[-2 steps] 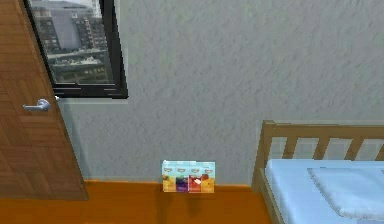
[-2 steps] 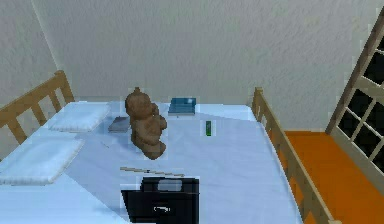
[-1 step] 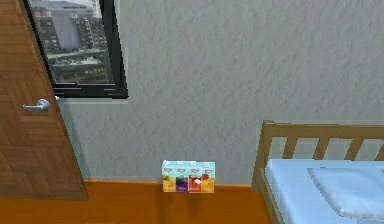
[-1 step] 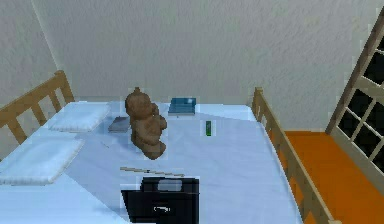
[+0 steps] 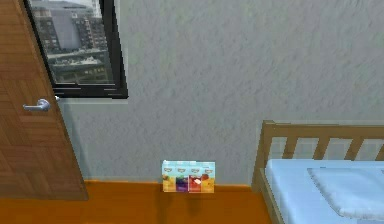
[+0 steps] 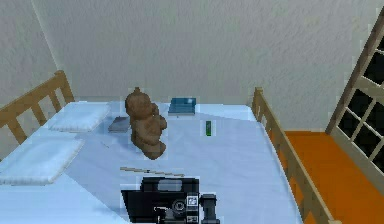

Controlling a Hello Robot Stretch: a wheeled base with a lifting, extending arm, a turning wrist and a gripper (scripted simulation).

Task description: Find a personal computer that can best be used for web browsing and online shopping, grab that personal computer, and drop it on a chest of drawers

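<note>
At the arm side view's bottom edge, the gripper (image 6: pixel 158 207) shows as a dark body beside small white squares with black marks. It sits low over the pale blue bed (image 6: pixel 230 165). A black flat panel (image 6: pixel 168 186) lies or stands right at it on the sheet. It may be a laptop, but its shape is too unclear to say. I cannot tell whether the gripper holds anything. A thin stick (image 6: pixel 150 172) lies just beyond the panel.
On the bed are a brown teddy bear figure (image 6: pixel 145 123), a blue book (image 6: pixel 182 105), a small green bar (image 6: pixel 208 128) and pillows (image 6: pixel 45 158). Wooden bed ends (image 6: pixel 272 125) flank it, with orange floor (image 6: pixel 330 165) to its right. Ahead are a wooden door (image 5: pixel 30 100), a window (image 5: pixel 75 45), a colourful box (image 5: pixel 190 177) and a bed (image 5: pixel 330 185).
</note>
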